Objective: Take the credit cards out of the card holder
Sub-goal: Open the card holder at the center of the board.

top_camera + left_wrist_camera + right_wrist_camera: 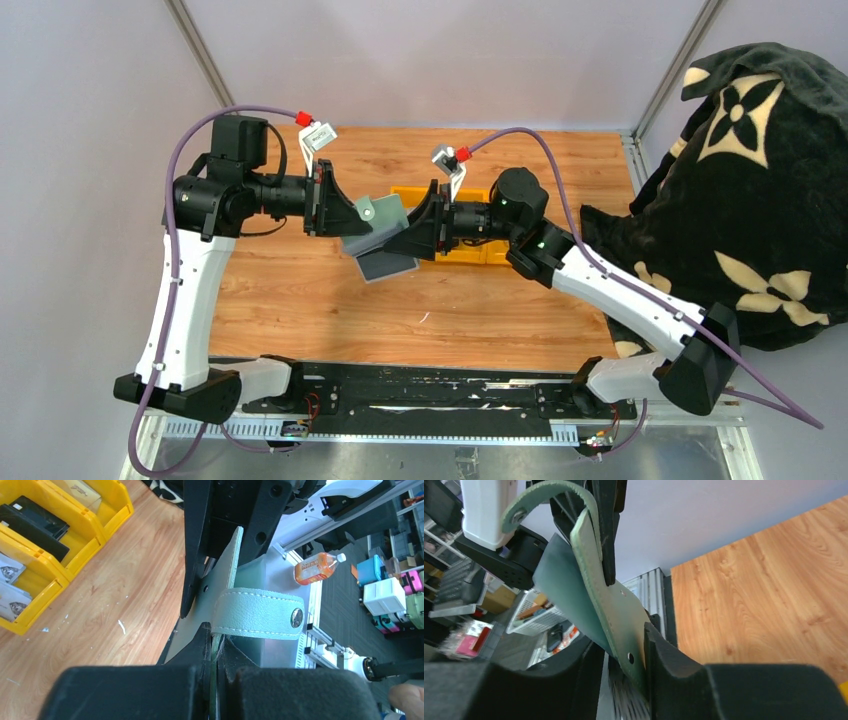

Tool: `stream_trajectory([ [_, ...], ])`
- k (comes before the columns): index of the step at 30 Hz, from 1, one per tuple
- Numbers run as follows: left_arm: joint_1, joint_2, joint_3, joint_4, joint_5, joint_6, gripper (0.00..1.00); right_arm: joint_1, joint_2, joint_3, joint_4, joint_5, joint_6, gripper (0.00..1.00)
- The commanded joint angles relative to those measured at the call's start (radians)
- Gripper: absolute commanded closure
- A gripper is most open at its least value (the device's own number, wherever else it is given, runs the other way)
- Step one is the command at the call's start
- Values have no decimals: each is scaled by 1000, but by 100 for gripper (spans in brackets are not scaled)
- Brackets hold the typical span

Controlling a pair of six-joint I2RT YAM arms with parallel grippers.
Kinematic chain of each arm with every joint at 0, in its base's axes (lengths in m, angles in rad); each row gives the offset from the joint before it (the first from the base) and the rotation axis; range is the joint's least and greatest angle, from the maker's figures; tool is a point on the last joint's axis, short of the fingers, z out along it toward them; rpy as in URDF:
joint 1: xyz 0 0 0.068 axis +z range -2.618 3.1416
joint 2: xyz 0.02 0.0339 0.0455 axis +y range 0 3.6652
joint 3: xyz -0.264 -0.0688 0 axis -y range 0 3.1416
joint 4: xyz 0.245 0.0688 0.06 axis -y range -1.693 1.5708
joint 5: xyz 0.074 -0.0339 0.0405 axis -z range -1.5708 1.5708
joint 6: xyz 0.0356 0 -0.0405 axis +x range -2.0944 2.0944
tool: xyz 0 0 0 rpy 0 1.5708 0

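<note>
Card holder held aloft, pinched tight by left pincer. Right pincer set around holder's opposite edge; clamp cannot be told. Grey card alone should be nipped, drawn straight out.

- Two arms: left arm, right arm.
- Two grippers: left gripper, right gripper.
- One holder, with one strap and one snap.
- One grey card showing out of the holder.
- One bin with three compartments.
- In the bin: one tan card, two black cards, two white cards partly cut off by the picture's edge.
- One bottle.
- One blanket.
</note>
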Motion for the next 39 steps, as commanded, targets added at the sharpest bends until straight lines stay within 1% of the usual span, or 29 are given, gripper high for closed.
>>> stream_trajectory([
  [1, 4, -33, -3, 19, 35, 9, 100, 2, 10, 38, 73, -58, 56, 70],
  [3, 4, -39, 2, 17, 13, 28, 100, 2, 4, 30, 72, -59, 58, 80],
  [4, 4, -41, 4, 16, -7, 36, 94, 2, 0, 27, 72, -61, 59, 84],
  [6, 4, -42, 20, 16, -77, 53, 62, 2, -5, 25, 64, -63, 55, 92],
  [7, 4, -42, 36, 16, -127, 64, 48, 2, -7, 27, 52, -61, 49, 95],
  [8, 4, -44, 51, 23, -176, 69, 38, 2, -7, 31, 26, -59, 40, 98],
  [10, 7, -57, 68, 49, -251, 75, 28, 1, -4, 40, -14, -59, 23, 100],
  [11, 7, -68, 70, 66, -259, 76, 23, 0, -1, 45, -29, -61, 18, 100],
  [12, 7, -78, 66, 78, -248, 78, 16, 1, 4, 51, -44, -64, 13, 100],
  [13, 7, -87, 51, 82, -217, 85, 12, 1, 10, 63, -61, -69, 8, 100],
  [15, 7, -110, 12, 83, -124, 92, 7, 1, 19, 88, -119, -80, -17, 100],
  [16, 7, -124, -21, 82, -84, 96, 6, 1, 26, 117, -157, -88, -35, 100],
  [18, 7, -149, -79, 85, -48, 113, 8, 1, 45, 169, -243, -101, -75, 100],
  [21, 7, -178, -147, 85, -57, 146, 11, 0, 68, 234, -366, -112, -133, 100],
  [23, 7, -187, -174, 85, -63, 159, 15, -1, 80, 263, -419, -125, -151, 100],
  [25, 7, -182, -184, 83, -68, 169, 21, -1, 89, 284, -449, -156, -173, 100],
  [28, 7, -164, -186, 83, -58, 168, 36, -1, 101, 308, -508, -192, -210, 100],
  [30, 7, -149, -192, 84, -37, 169, 46, 0, 110, 322, -541, -211, -234, 100],
  [32, 7, -128, -206, 83, -5, 168, 53, 1, 123, 334, -571, -223, -254, 100],
  [35, 7, -90, -226, 81, 60, 160, 57, 1, 144, 350, -600, -238, -272, 100],
  [38, 7, -52, -241, 79, 90, 142, 58, 1, 164, 368, -626, -247, -291, 100],
  [39, 7, -46, -247, 79, 96, 139, 61, 0, 170, 375, -633, -249, -297, 100],
])
